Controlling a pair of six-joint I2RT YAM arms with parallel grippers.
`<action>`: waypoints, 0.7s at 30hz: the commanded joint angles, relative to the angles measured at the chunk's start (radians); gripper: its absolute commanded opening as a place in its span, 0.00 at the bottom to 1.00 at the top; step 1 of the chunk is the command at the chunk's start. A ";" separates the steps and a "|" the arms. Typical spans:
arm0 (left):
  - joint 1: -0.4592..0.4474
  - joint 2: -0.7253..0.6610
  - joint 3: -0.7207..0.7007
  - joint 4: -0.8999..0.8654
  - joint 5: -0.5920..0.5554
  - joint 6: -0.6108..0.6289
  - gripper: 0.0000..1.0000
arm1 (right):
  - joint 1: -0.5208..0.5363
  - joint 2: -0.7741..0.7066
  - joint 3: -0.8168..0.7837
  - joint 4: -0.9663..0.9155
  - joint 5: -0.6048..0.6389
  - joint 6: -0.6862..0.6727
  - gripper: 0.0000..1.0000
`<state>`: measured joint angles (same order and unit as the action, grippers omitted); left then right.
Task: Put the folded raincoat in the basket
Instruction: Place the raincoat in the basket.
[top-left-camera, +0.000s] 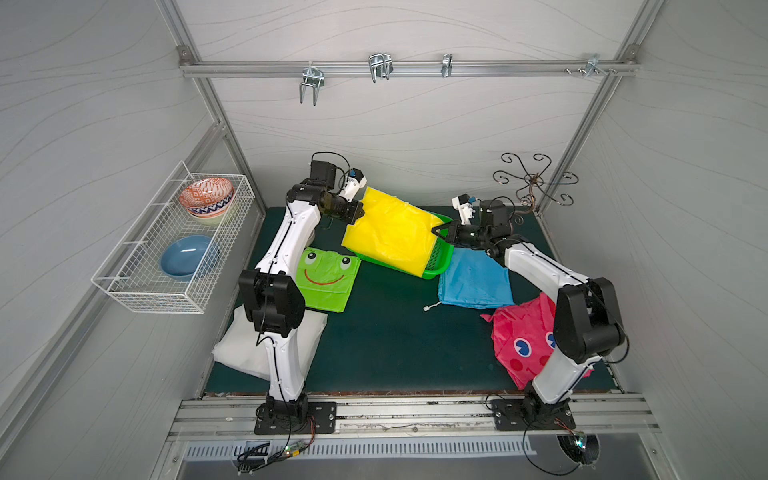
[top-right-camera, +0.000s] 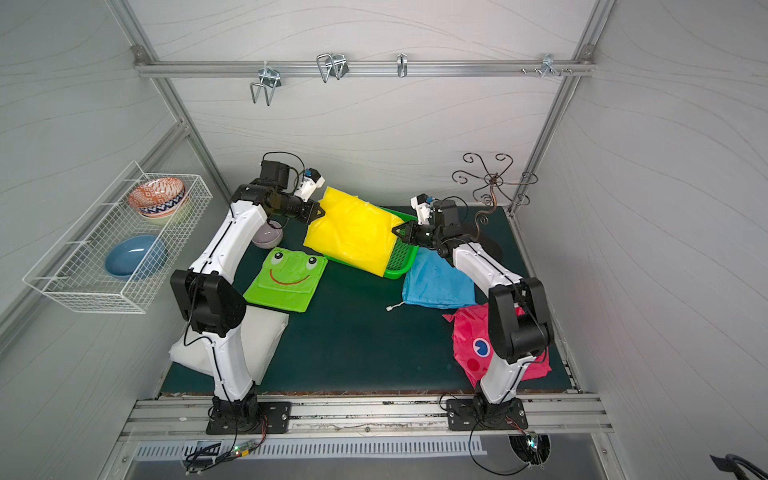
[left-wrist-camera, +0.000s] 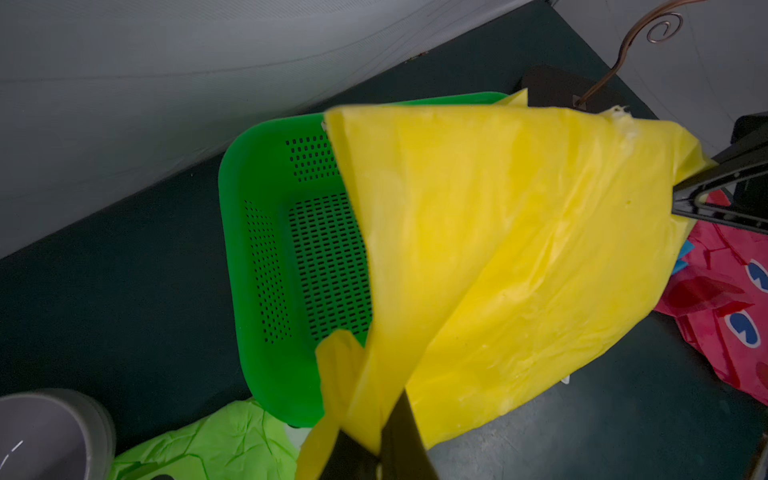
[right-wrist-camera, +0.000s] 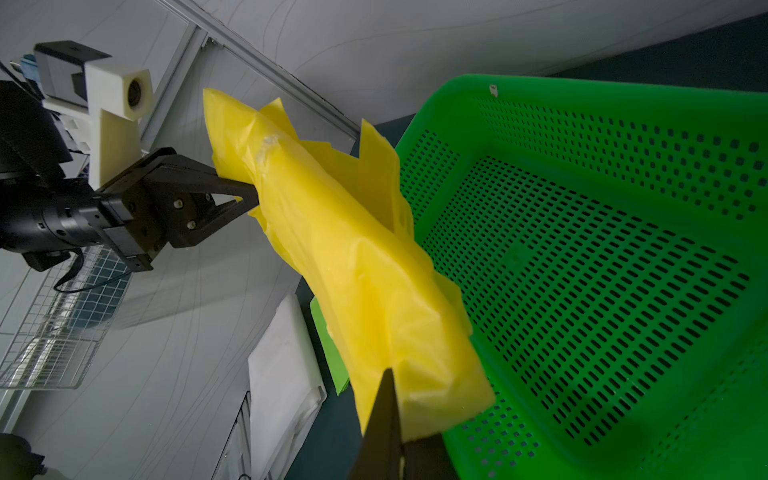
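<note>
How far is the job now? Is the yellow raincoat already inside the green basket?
Done: the yellow raincoat is folded and lifted. In hand: both arms' jaws are shut on its opposite ends, holding it over the basket. Left: lower it inside and release.

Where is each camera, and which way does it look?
Both top views: high in front, looking down at the table; the whole robot shows, left gripper and right gripper pinching the yellow raincoat above the basket.
Left wrist: on the left arm, looking past its gripper at raincoat and basket.
Right wrist: on the right arm, looking along its gripper into the basket.
Shared: each wrist view shows the other gripper.
</note>
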<state>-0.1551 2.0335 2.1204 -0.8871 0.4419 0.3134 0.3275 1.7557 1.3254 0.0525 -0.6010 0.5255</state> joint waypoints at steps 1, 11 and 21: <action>-0.007 0.059 0.077 0.014 -0.002 0.000 0.00 | -0.012 0.048 0.080 -0.029 0.045 -0.020 0.00; -0.038 0.255 0.235 0.009 -0.061 -0.011 0.00 | -0.034 0.223 0.259 -0.124 0.087 -0.061 0.00; -0.039 0.357 0.273 -0.030 -0.066 0.021 0.00 | -0.039 0.312 0.250 -0.149 0.080 -0.037 0.00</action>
<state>-0.1909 2.3730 2.3466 -0.9115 0.3748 0.3149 0.2939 2.0537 1.5715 -0.0719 -0.5190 0.4828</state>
